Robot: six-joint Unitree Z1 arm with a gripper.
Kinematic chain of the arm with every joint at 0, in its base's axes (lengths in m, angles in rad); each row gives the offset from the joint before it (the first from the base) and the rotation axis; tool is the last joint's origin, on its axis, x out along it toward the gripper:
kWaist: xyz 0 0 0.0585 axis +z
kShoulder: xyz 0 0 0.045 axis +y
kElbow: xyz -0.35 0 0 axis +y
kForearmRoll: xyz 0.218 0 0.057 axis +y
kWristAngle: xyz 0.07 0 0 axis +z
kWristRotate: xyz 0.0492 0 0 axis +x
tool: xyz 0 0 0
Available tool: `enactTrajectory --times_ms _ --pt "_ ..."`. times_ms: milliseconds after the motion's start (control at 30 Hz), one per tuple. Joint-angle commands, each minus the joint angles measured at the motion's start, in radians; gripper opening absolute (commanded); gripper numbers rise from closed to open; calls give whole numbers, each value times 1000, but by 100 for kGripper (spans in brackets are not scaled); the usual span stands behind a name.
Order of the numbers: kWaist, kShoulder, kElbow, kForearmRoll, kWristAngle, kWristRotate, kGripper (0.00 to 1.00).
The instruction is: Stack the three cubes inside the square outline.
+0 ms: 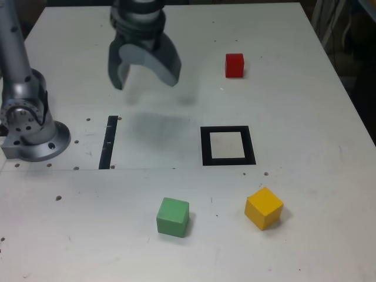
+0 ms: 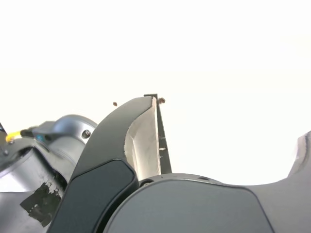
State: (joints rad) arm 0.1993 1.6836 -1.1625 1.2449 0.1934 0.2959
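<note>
Exterior view: a white desk [image 1: 305,117] carries three cubes and a square outline. The square outline [image 1: 228,145], a thick black frame with a white centre, lies flat near the middle of the desk, with nothing inside it. The red cube [image 1: 234,65] stands toward the far edge, beyond the outline and well apart from it. The green cube [image 1: 173,217] sits toward the near edge, on the exterior view's left of the outline. The yellow cube [image 1: 264,207] also sits toward the near edge, on the exterior view's right of the green cube, turned so that one corner faces the camera. No cube touches another, and none touches the outline.

A thin black strip [image 1: 108,143] lies flat on the desk on the exterior view's left of the outline, near the arm's base [image 1: 29,126], which is mounted by the desk's left edge in that view.

The tool [image 1: 144,75] hangs above the desk toward the far edge, between the base and the red cube, pointing downward; its two dark fingers are spread wide with nothing between them, and a soft shadow falls on the desk beneath.

Wrist view: one finger [image 2: 141,141] with a pale inner pad fills the foreground, the black strip [image 2: 160,131] showing just behind it; the desk is washed out to white.
</note>
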Motion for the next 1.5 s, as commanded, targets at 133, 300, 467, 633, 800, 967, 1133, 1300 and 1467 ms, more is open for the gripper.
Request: enactTrajectory --times_ms 133,300,467,633,800,967,1133,1300,1467 --pt "31 85 -304 52 27 46 99" --pt "51 173 -424 65 30 80 99" --pt "122 281 -628 140 19 132 98" --pt "172 415 -829 240 7 184 98" --pt "190 503 -911 248 -24 212 99" --pt "183 528 -978 238 -47 211 100" --pt "192 580 -1008 247 -67 210 99" --pt "214 619 -995 261 -39 211 99" --pt "229 629 -984 268 -9 220 99"
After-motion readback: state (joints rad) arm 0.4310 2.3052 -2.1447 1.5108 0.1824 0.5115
